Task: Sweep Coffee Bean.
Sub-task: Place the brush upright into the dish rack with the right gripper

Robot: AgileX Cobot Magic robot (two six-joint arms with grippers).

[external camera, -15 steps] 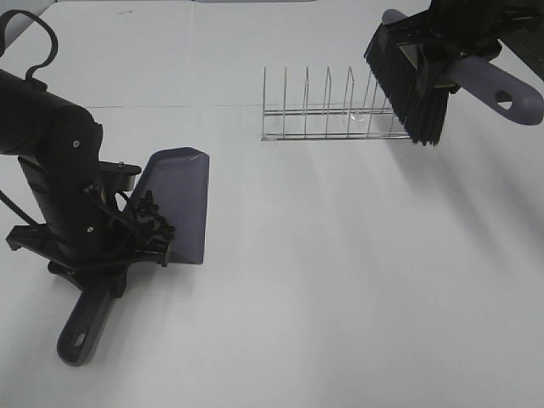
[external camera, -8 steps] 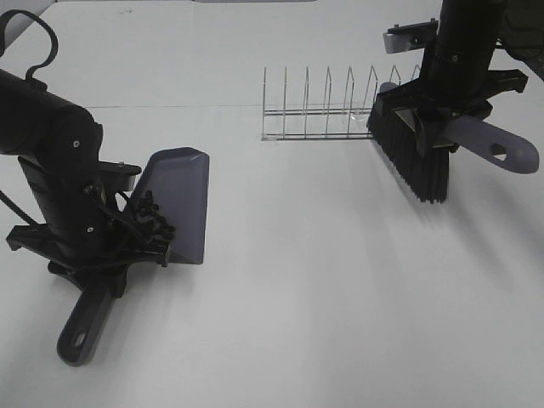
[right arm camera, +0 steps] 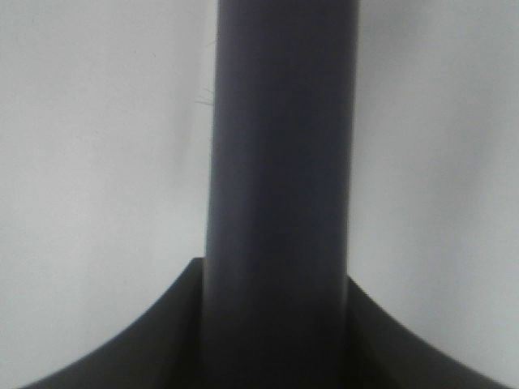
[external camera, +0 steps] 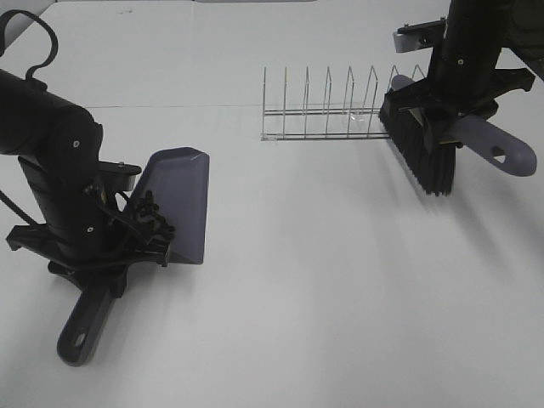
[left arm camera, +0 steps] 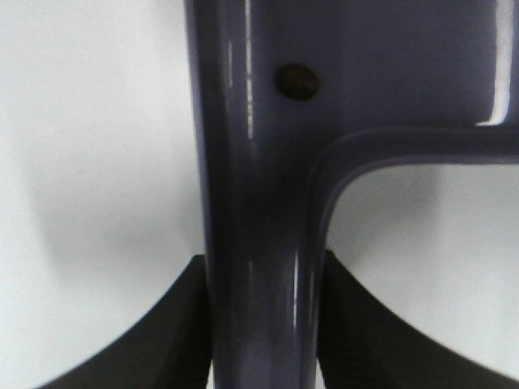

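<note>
The purple-grey dustpan [external camera: 183, 200] rests on the white table at the left. My left gripper [external camera: 115, 263] [left arm camera: 259, 324] is shut on the dustpan's handle [external camera: 83, 327]. At the right, a brush hangs with its black bristles [external camera: 422, 157] pointing down just above the table, beside the rack's right end. My right gripper [external camera: 446, 115] [right arm camera: 276, 324] is shut on the brush handle [external camera: 497, 151]. No coffee bean shows on the open table. A knobbly black cluster [external camera: 151, 217] sits at the pan's rear by the gripper; I cannot tell whether it is beans or gripper parts.
A clear wire-like rack [external camera: 327, 115] with upright dividers stands at the back centre, close to the brush. The white table [external camera: 323, 280] stretches between dustpan and brush. The left arm's black body [external camera: 51, 170] looms over the dustpan's handle side.
The right arm has brought the brush down from high at the back to the rack's right end, then slightly right. The left arm and dustpan have not moved.
</note>
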